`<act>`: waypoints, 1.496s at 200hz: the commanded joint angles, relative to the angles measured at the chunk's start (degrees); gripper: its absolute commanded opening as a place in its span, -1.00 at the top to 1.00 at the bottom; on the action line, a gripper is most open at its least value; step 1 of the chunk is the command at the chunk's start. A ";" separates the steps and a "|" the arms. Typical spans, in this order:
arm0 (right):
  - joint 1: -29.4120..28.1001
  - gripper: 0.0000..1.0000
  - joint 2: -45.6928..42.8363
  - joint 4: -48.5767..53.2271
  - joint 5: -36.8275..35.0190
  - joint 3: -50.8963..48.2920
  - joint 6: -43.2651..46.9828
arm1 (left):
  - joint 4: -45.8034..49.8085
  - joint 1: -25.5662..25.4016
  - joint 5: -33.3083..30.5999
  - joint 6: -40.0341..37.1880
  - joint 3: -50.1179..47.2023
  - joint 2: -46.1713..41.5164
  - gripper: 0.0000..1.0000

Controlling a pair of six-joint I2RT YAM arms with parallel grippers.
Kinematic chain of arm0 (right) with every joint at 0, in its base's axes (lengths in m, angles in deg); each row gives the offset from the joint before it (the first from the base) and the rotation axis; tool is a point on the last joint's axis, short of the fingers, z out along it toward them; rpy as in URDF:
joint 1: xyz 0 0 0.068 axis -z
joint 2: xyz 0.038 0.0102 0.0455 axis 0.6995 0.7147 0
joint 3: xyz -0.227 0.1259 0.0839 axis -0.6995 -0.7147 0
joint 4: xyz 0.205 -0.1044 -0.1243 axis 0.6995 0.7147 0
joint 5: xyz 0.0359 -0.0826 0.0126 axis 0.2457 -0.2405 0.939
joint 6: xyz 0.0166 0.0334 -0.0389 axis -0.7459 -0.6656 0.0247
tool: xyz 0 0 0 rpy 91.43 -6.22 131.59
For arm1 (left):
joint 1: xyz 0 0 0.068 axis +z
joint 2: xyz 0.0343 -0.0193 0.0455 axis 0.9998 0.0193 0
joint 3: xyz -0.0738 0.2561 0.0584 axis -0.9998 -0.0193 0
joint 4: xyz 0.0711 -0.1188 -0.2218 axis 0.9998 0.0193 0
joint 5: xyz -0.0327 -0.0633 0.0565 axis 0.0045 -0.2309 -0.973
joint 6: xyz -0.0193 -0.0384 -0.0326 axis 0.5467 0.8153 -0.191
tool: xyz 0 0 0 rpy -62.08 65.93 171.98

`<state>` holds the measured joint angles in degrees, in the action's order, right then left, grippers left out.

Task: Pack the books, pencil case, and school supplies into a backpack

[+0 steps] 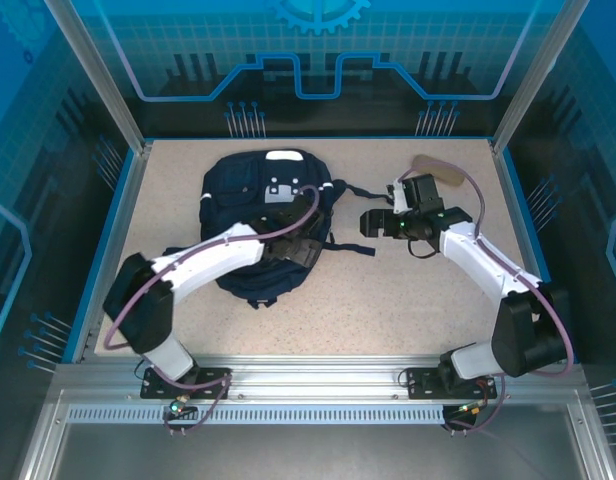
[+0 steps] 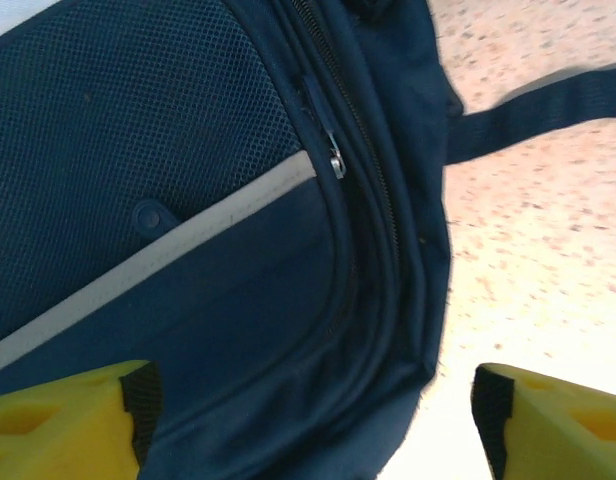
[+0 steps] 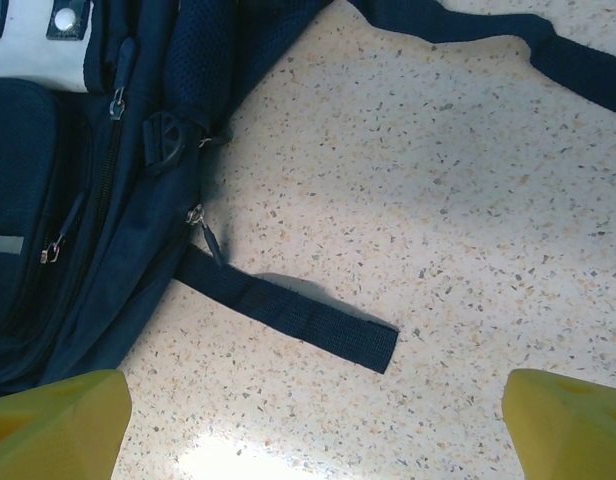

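Backpack (image 1: 243,195) lies flat on the left-centre of the speckled table (image 1: 388,290), its white patches toward the far edge. The left arm reaches across its lower part. The left gripper (image 2: 310,425) hovers over the backpack's right edge with its yellow fingers (image 2: 63,415) spread wide and nothing between them. Under it run the thin white stripe (image 2: 188,235) and a small metal zipper pull (image 2: 335,163) on a zipper that looks closed. Just right of the backpack, a loose dark strap (image 3: 288,312) lies on the table. The right gripper (image 3: 310,425) hangs above bare tabletop beside that strap, jaws released and wide, gripping nothing. Farther right and toward the back, the tan pencil case (image 1: 435,165) rests on the table behind the right arm, well apart from the backpack
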<state>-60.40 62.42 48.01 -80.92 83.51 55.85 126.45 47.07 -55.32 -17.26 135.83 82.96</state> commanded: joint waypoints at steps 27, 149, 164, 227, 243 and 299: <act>1.84 -0.91 -1.11 -1.47 1.99 -1.62 -1.48 | 4.70 -0.40 -6.03 -3.32 6.72 7.78 -0.49; 2.14 -0.89 -1.39 -2.44 3.03 -2.62 -2.31 | 7.35 -0.40 -9.48 -2.34 8.18 8.08 0.65; 2.19 -0.89 -2.30 -4.12 5.34 -3.49 -2.27 | 5.59 -0.38 -8.89 -2.45 5.70 3.84 0.79; -0.48 -0.84 -0.93 -12.88 21.23 -1.78 -7.21 | -5.32 -0.24 -0.54 -5.23 -6.04 -14.37 1.00; -3.29 -0.81 1.85 -14.23 22.24 0.85 -9.45 | -7.00 -0.10 0.65 -6.17 -7.59 -16.95 1.00; -9.95 -0.34 16.10 -13.20 18.97 13.34 -16.61 | -10.22 0.25 2.22 -8.55 -9.75 -20.31 1.00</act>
<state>-69.09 73.02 34.46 -61.28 91.51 43.17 122.88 47.11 -54.71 -23.82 125.58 66.09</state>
